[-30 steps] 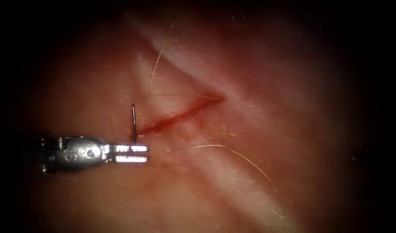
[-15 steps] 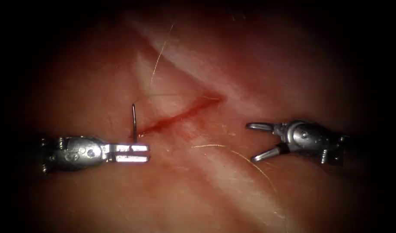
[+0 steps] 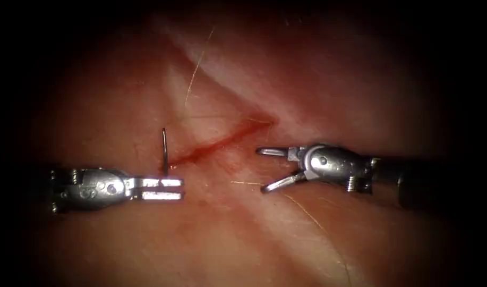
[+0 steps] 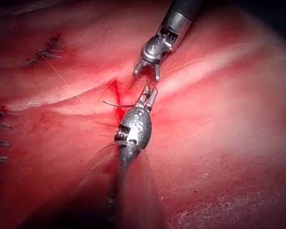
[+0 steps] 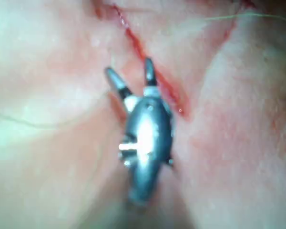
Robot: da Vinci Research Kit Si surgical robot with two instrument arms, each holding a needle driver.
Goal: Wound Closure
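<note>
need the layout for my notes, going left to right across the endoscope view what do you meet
Silver left tool, jaws shut on the base of the dark curved needle → red fluid-lined cut in the pink tissue → silver right tool, jaws open, holding nothing.

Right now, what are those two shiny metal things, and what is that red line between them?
They are the tips of two thin robot arms, practising stitching on a piece of pork, the tissue. One picture looks down from above; the other two come from small cameras riding on each arm. The red line is the cut, wet with red fluid. The left pincer is shut on a curved needle near one end; the needle stands beside the left end of the cut. I cannot tell whether its tip is in the tissue. The right pincer is open, holds nothing, and sits right of the cut.
</note>
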